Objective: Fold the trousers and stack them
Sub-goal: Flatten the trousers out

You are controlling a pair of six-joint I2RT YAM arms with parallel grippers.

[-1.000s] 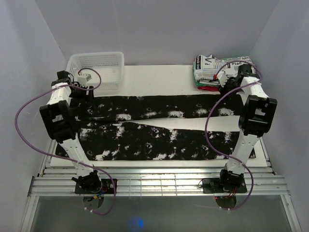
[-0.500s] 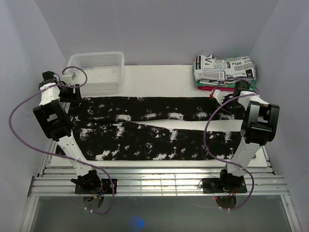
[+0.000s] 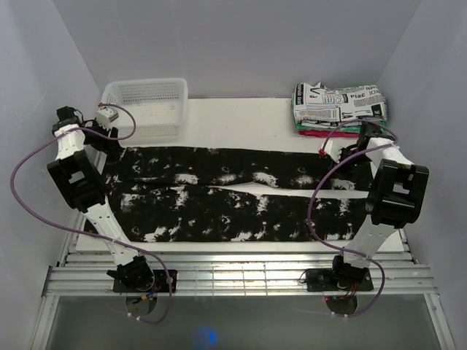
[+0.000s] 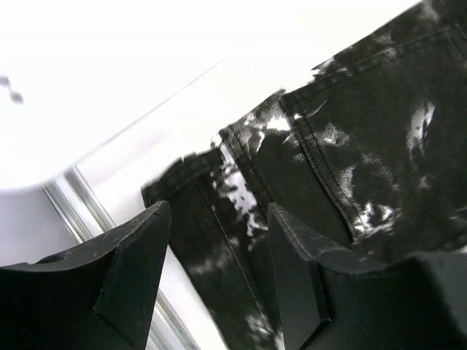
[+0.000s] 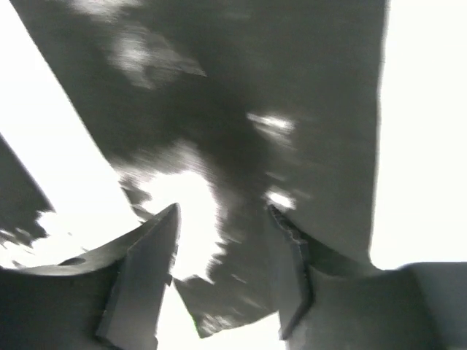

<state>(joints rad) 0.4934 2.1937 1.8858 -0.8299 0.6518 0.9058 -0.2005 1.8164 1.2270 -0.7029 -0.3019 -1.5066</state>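
Top external view: white table (image 3: 241,109), the trousers (image 3: 219,208) spread flat along it, legs side by side, waist at the left. White basket (image 3: 146,102) at far-left corner; folded newspaper-print garment (image 3: 337,102) at far-right. Left gripper (image 4: 217,211) above waist edge, jaws apart, nothing between. Right gripper (image 5: 222,211) above leg ends, view blurred, jaws apart, no cloth pinched.

Trousers (image 3: 219,215): black, irregular white splotches all over. Laid flat at full length, left to right across the white table (image 3: 241,117). Legs side by side, narrow gap widening rightward; waist end left.
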